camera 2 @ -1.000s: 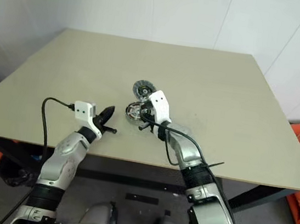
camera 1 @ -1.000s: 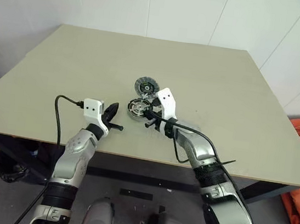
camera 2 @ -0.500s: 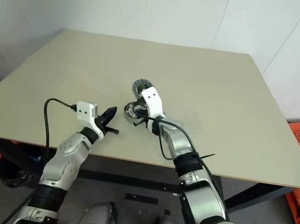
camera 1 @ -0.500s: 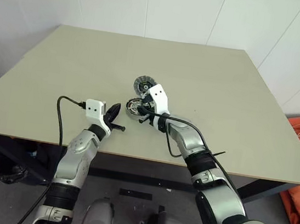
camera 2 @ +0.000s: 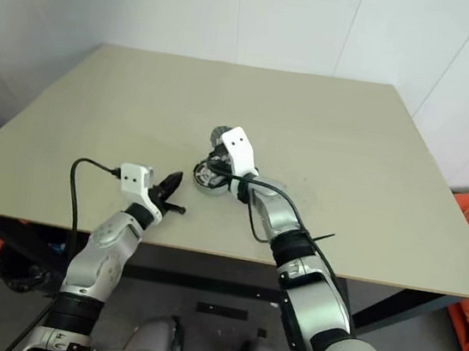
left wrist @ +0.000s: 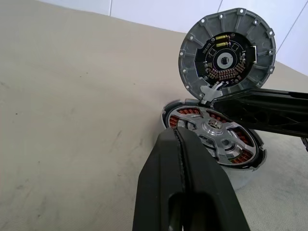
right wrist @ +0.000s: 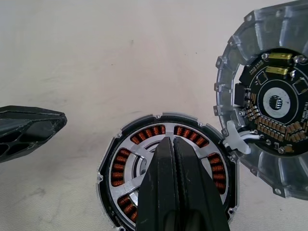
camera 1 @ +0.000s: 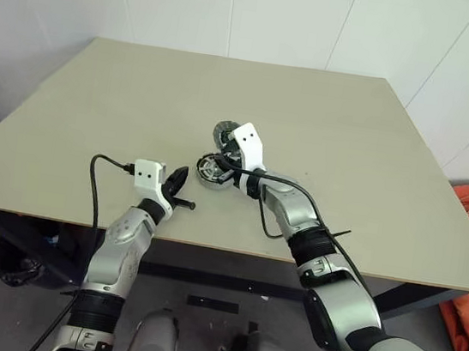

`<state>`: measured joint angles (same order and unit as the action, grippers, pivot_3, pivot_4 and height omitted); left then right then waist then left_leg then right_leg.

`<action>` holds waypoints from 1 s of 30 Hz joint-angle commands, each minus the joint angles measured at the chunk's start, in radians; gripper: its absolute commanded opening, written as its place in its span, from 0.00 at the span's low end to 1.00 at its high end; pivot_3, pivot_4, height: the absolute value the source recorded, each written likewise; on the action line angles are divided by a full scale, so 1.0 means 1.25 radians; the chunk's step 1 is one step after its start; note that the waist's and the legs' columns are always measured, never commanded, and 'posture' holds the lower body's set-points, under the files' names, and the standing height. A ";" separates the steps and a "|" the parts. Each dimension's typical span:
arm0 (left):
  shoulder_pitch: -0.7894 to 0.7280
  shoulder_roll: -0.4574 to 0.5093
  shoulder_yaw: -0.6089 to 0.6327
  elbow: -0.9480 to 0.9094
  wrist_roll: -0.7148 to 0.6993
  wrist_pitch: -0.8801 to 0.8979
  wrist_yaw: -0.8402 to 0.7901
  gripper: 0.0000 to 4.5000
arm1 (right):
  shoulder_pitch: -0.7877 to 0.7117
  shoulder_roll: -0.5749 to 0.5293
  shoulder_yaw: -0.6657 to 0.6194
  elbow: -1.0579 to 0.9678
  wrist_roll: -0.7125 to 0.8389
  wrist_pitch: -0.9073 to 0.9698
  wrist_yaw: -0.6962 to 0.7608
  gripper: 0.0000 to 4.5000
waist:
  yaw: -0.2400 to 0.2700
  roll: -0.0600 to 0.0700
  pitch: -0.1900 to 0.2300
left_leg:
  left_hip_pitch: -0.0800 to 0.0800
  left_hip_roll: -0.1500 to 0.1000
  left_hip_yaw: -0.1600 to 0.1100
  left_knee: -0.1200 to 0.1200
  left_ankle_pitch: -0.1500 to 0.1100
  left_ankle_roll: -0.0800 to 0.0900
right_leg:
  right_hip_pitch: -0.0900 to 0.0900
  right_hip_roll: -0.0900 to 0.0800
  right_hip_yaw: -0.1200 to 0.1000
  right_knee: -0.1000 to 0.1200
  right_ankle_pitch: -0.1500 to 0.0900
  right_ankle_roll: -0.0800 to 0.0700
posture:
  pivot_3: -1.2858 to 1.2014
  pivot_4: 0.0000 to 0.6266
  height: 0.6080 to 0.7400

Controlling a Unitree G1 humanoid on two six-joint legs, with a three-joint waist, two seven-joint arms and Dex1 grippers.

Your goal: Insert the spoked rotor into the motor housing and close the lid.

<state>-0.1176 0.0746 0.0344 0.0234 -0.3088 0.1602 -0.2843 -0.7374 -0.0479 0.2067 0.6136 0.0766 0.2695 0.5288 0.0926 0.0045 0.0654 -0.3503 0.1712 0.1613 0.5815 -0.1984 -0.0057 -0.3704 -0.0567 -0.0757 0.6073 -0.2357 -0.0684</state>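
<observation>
Right gripper (right wrist: 174, 159) pinched shut, holding nothing, tips poised over the spoked rotor (left wrist: 215, 134), which already sits inside the motor housing (right wrist: 108, 166), copper windings showing around it. Lid (left wrist: 226, 51) stands open, hinged at the housing's far edge, circuit side facing the rotor. Left gripper (left wrist: 180, 154) also closed and empty, just beside the housing on its near-left side, apart from it. Table (camera 1: 97, 105) bare around the housing. Step looks like seating the rotor, then the lid: probably press flat on the hub, then get behind the lid's rim and tip it over evenly; left could brace the housing against sliding.
</observation>
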 commanded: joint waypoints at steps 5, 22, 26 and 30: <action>-0.008 -0.001 -0.001 -0.026 -0.002 -0.005 -0.009 0.00 | -0.025 0.016 0.004 0.032 -0.022 -0.009 0.000 0.00 | 0.000 0.000 0.000 | 0.000 0.000 0.000 0.000 0.000 0.000 | 0.000 0.000 0.000 0.000 0.000 0.000 | 0.52 0.00 1.00; -0.005 -0.006 0.005 -0.027 -0.007 -0.003 -0.012 0.00 | 0.002 -0.037 0.023 -0.148 -0.039 0.024 0.113 0.00 | 0.002 0.000 0.000 | 0.000 0.000 0.000 0.000 0.000 0.000 | 0.000 0.000 0.000 0.000 0.000 0.000 | 0.52 0.00 1.00; -0.013 -0.008 0.005 -0.019 -0.008 -0.001 -0.013 0.00 | -0.003 -0.087 0.074 -0.198 -0.062 0.034 0.191 0.13 | 0.001 0.000 0.000 | 0.000 0.000 0.000 0.000 0.000 0.000 | 0.000 0.000 0.000 0.000 0.000 0.000 | 0.52 0.00 1.00; -0.017 -0.010 0.008 -0.012 -0.007 -0.003 -0.013 0.00 | -0.029 -0.104 0.107 -0.185 -0.080 0.021 0.234 0.42 | 0.000 0.000 0.000 | 0.001 0.000 0.000 0.000 0.000 0.001 | 0.000 0.000 0.000 0.000 0.000 0.000 | 0.52 0.00 1.00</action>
<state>-0.1192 0.0610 0.0364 0.0237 -0.3115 0.1630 -0.2967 -0.7310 -0.1784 0.3322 0.4101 -0.0182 0.3142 0.8009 0.0926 0.0044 0.0655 -0.3494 0.1715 0.1617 0.5815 -0.1988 -0.0050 -0.3700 -0.0566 -0.0757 0.6072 -0.2357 -0.0684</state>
